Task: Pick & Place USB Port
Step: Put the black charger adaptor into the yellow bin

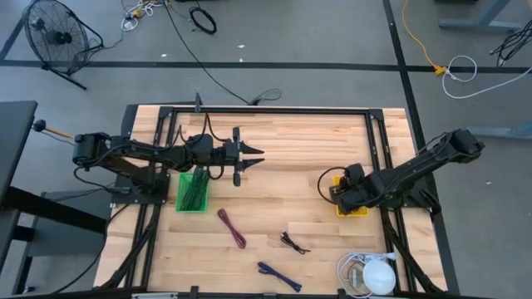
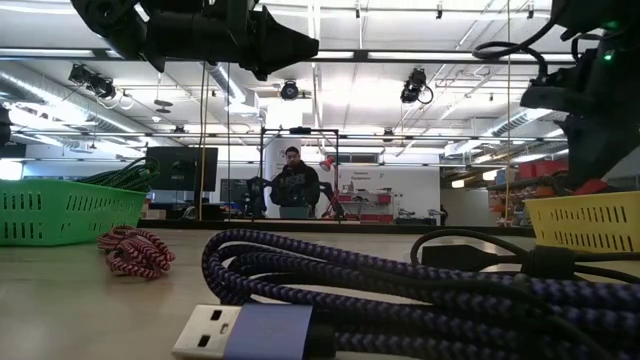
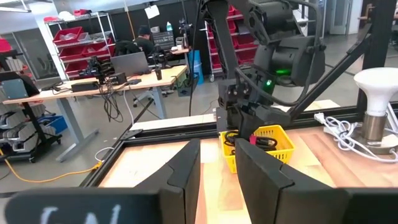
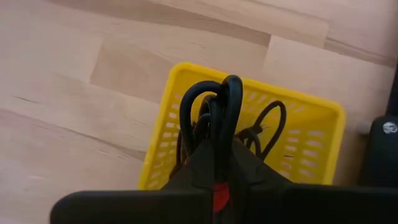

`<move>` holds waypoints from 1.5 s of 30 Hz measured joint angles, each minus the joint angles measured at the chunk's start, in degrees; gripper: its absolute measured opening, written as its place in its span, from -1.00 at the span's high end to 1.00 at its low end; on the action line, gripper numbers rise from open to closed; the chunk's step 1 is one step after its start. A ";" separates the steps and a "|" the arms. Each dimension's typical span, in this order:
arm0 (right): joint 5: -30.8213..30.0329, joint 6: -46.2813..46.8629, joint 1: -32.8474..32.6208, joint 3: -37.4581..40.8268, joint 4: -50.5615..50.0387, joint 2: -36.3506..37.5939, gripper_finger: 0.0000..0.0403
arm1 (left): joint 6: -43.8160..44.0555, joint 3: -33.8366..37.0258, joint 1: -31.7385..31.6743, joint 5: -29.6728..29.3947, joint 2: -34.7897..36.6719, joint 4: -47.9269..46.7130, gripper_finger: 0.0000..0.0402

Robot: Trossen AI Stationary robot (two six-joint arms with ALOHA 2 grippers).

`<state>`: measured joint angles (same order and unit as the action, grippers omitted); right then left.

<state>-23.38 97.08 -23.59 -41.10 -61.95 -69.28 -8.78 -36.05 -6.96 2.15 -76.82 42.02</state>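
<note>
cable (image 4: 217,118): black, coiled, light and floppy; pinched in the right gripper (image 4: 219,163) over the yellow basket (image 4: 311,155) at the table's right; loops sag, so grab the bundle's middle, I'd say
left gripper (image 1: 252,156): fingers apart, holding nothing, hovering near the table's middle, just past the green basket (image 1: 192,191)

No text, label, brand or number can be read anywhere; the lettering in the left wrist view is blurred.
</note>
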 joint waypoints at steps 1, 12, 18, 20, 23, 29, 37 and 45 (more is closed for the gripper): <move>0.00 -0.02 0.00 0.38 0.68 0.00 0.95 | 0.01 0.00 0.00 0.00 0.00 0.00 0.48; -1.64 -3.23 0.28 1.44 1.87 0.00 0.33 | 0.14 0.00 0.00 0.00 0.00 0.06 0.48; -3.92 -11.14 1.40 -1.49 1.91 0.00 0.09 | -0.32 0.00 0.00 -0.67 0.00 -0.25 0.48; -5.80 -15.95 1.84 -4.44 1.77 0.00 0.07 | -1.18 0.00 0.00 -0.67 0.00 -0.97 0.48; -8.82 -23.86 2.38 -9.48 3.83 0.04 0.07 | -1.17 0.00 0.00 -0.65 0.00 -2.13 0.48; -4.62 -41.42 2.49 -11.74 23.11 -0.68 0.12 | -0.89 0.00 0.00 -0.63 -0.02 -4.92 0.48; 5.25 -48.26 0.21 -11.65 43.04 -12.33 0.20 | -0.89 0.00 0.00 -0.63 -0.02 -7.77 0.48; 11.33 -44.05 -4.59 -12.09 55.50 -22.16 0.26 | -0.87 0.00 0.00 -0.63 -0.02 -11.45 0.48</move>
<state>-12.04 53.03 -28.18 -53.19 -6.45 -91.44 -9.65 -36.05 -6.96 1.52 -76.84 30.57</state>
